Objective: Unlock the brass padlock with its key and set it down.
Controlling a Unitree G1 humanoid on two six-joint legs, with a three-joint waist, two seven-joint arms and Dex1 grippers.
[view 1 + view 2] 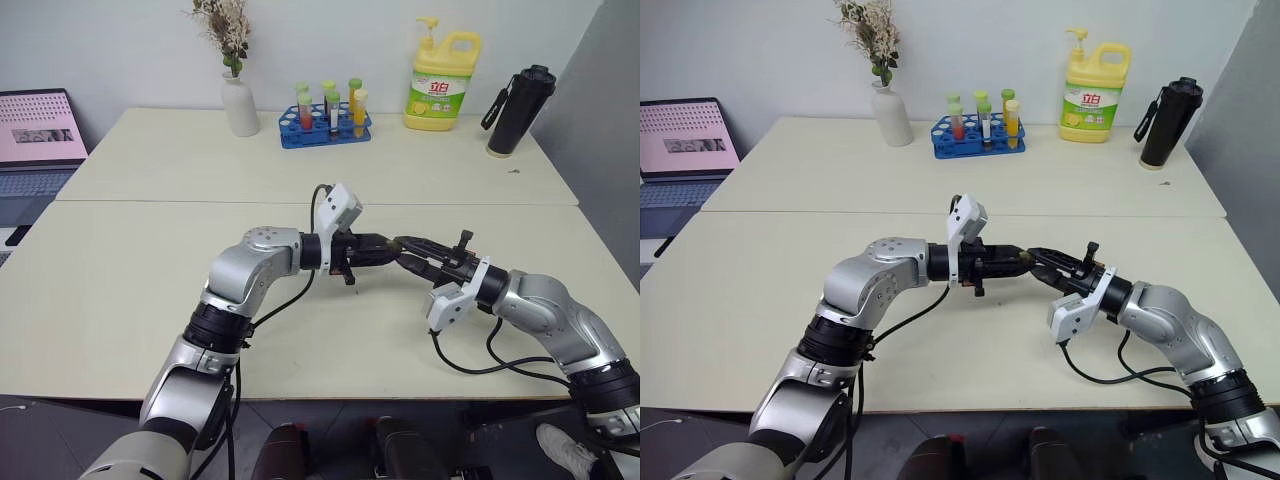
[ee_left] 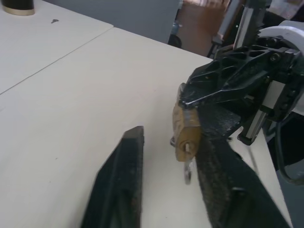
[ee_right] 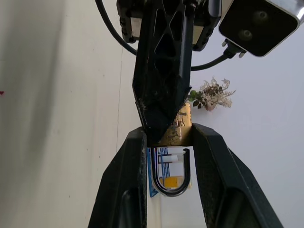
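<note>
Left pincer (image 1: 378, 250) was level and pointing right, tip to tip with the other one, in the air above the tabletop (image 1: 150, 290). Its fingers (image 2: 126, 180) stood partly apart with nothing pinched. One finger was well clear of the key (image 2: 188, 171), the other just beside it.

The key sat in the keyhole at the bottom of the padlock (image 2: 185, 130), with its bow hanging free between your left fingers. The padlock was in mid-air, not on the tabletop.

Right pincer (image 1: 418, 250) was clamped on the padlock body, and the shackle (image 3: 169, 183) looped back between its fingers. The shackle looked open, so I'd call it unlocked.

Risks, my read:
- The key was off-centre in your left gap. If you closed like that, one finger would hit first and could push the key sideways or pull it out.
- The bow is tiny. A grip on its edge would likely slip once you twisted.
- The right hold was on a small, smooth body. Turning force from the key could spin the padlock in the grip or pop it loose, and it would drop to the tabletop.
- The fingertips were crowded together, so you could knock pincer against pincer.
</note>
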